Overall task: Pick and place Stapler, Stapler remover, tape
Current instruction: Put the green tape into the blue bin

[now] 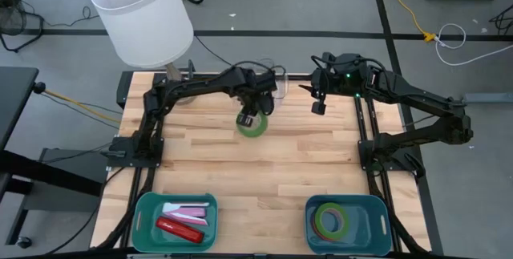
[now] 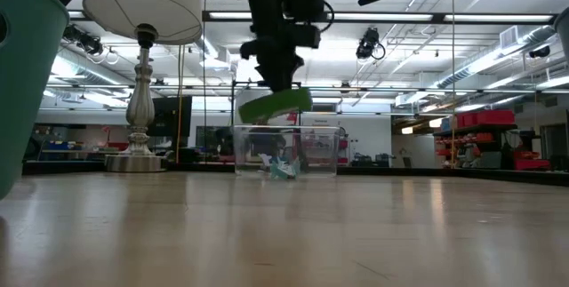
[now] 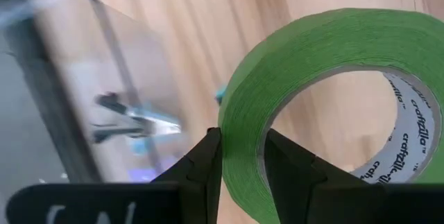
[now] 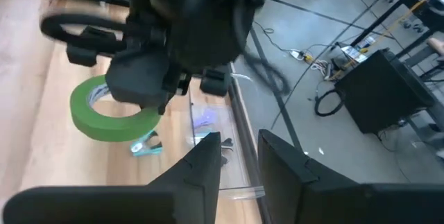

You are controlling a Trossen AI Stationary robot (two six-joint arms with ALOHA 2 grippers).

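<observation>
Left end effector (image 1: 252, 119) pinching a green tape (image 1: 252, 124) by its wall, fingers (image 3: 208, 165) closed on either side, holding it up off the bench (image 1: 256, 171), tilted, just in front of the clear box (image 2: 286, 150). Right end effector (image 4: 239, 156) hovering beside it, slightly open, gripping nothing.

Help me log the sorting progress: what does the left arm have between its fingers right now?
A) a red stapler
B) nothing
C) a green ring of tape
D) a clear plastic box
C: the left gripper has its fingers closed on the wall of the green ring of tape, lifted clear of the wooden table.
</observation>
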